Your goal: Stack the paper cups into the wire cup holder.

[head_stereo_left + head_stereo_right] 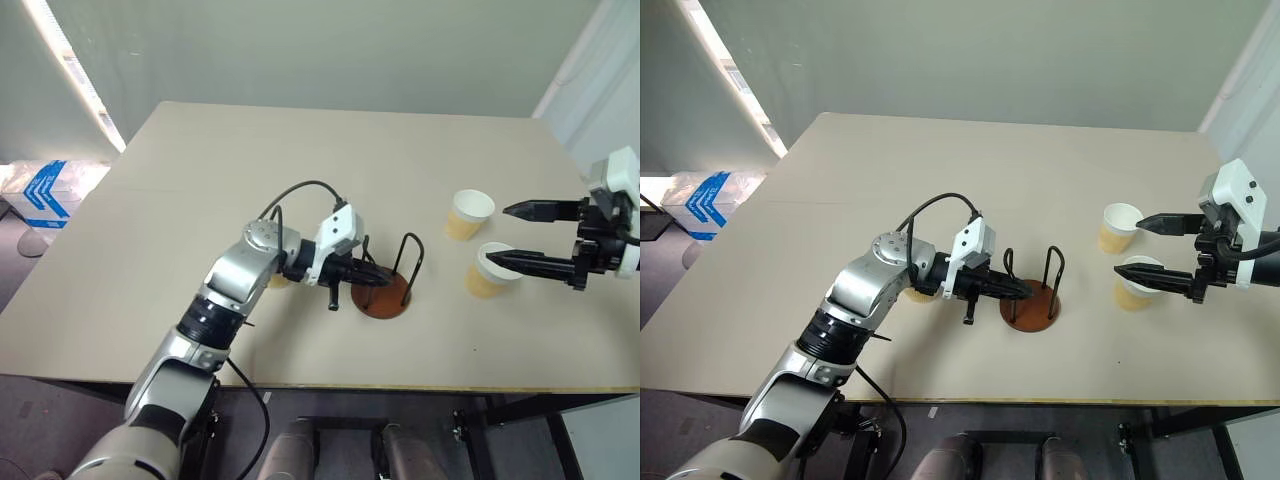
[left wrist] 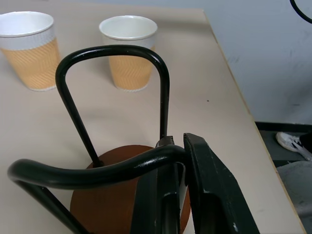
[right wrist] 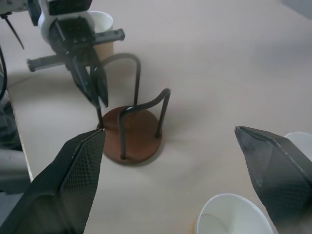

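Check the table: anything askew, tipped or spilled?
No spill or damage. The wire cup holder stands upright and empty, with the shut left gripper clamped on one of its wire loops. Two paper cups stand upright by the open right gripper; a third cup stands behind the left arm.

Pale beige table [image 1: 200, 220] fills centre, surface bare toward far edge. Plain grey-green wall [image 1: 330, 50] behind. White-and-blue box [image 1: 45, 190] on floor off table's left side, beside bright window strip [image 1: 75, 70]. White panel [image 1: 600, 70] at far right corner. White shoe [image 2: 292, 144] on floor past table edge, in left wrist view.
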